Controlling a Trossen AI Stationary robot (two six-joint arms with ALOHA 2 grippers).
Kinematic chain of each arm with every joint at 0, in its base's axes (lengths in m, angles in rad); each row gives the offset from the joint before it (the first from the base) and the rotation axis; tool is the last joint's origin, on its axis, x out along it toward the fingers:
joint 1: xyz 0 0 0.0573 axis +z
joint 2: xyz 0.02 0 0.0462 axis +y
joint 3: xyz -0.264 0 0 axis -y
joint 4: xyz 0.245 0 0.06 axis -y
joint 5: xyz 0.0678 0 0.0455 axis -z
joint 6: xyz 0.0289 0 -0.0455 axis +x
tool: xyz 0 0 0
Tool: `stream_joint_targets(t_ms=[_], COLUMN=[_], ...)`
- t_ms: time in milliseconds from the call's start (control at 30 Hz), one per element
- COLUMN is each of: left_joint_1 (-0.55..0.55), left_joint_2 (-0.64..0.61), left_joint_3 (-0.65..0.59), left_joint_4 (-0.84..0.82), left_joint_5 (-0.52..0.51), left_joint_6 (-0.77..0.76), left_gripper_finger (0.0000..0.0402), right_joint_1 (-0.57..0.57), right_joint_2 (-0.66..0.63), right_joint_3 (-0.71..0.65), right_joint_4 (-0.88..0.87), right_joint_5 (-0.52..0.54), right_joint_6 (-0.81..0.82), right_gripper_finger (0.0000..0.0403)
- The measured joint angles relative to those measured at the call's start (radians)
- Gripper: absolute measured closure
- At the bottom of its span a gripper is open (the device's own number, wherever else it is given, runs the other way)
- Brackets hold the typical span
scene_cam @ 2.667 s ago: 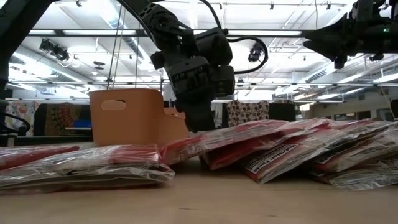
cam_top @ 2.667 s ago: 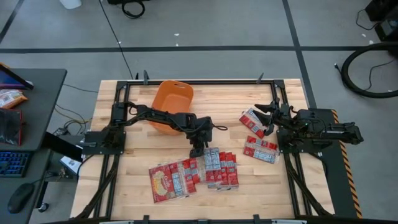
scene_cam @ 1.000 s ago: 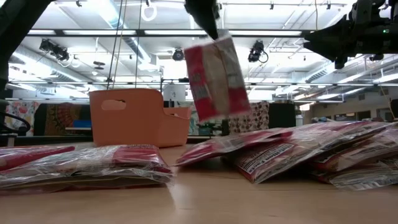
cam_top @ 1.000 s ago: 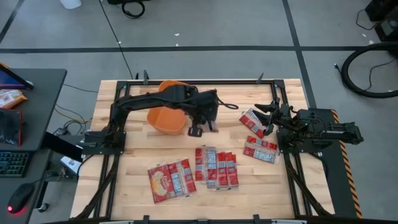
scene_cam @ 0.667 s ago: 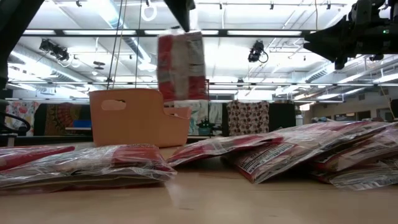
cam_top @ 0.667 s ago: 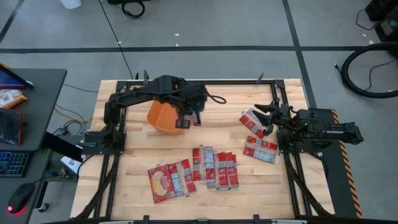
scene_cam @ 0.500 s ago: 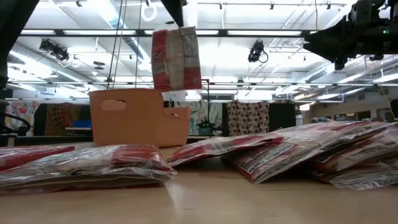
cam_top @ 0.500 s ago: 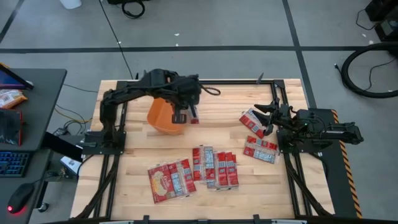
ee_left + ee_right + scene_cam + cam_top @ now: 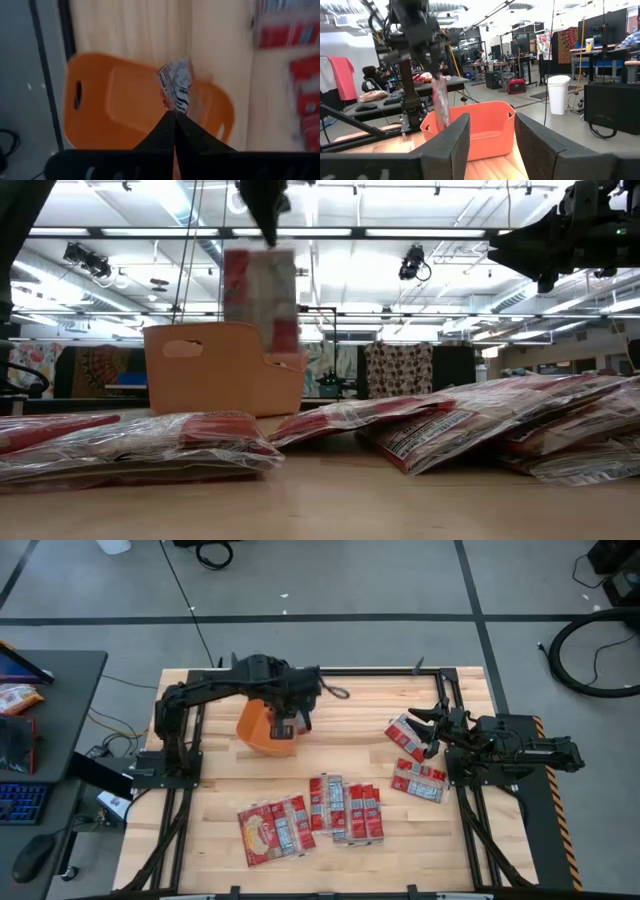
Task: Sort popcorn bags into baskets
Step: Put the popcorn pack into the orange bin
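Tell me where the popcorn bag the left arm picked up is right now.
In the low view, the popcorn bag hangs from the shut left tool, just above the orange basket at the table's far left.

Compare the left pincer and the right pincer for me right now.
The left pincer is shut on a popcorn bag hanging over the orange basket; the right pincer is open and holds nothing. The left is raised mid-table; the right waits at the table's right side. Both are dark two-finger pincers.

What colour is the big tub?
Orange. The tub shows best in the right wrist view.
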Motion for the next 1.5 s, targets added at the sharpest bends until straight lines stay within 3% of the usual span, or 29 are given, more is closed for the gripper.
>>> stream_joint_targets(t_ms=[133,233,400,567,767,1000,1500], left_joint_1=[0.018,0.039,0.054,0.048,0.03,0.008,0.004], left_joint_2=[-0.092,-0.179,-0.29,-0.347,-0.358,-0.35,-0.344], left_joint_3=[-0.192,-0.318,-0.451,-0.471,-0.471,-0.533,-0.756], left_joint_4=[0.071,0.145,0.179,0.193,0.152,0.138,0.422], left_joint_5=[-0.045,-0.022,-0.022,-0.025,0.121,0.126,-0.05], left_joint_6=[0.02,0.033,0.041,0.015,0.004,0.019,0.208], left_gripper_finger=[0.0397,0.0397,0.0397,0.0397,0.0394,0.0392,0.038], right_joint_1=[0.0,0.0,0.0,0.0,0.0,0.0,0.0], right_joint_2=[0.0,0.0,0.0,0.0,0.0,0.0,0.0], right_joint_3=[0.0,0.0,0.0,0.0,0.0,0.0,0.0], right_joint_4=[0.0,0.0,0.007,0.009,0.008,0.008,0.008], right_joint_5=[0.0,0.0,0.009,0.021,0.027,0.027,0.027], right_joint_6=[-0.001,-0.001,-0.005,-0.009,-0.01,-0.011,-0.011], right_gripper_finger=[0.0243,0.0243,0.0243,0.0243,0.0243,0.0243,0.0243])
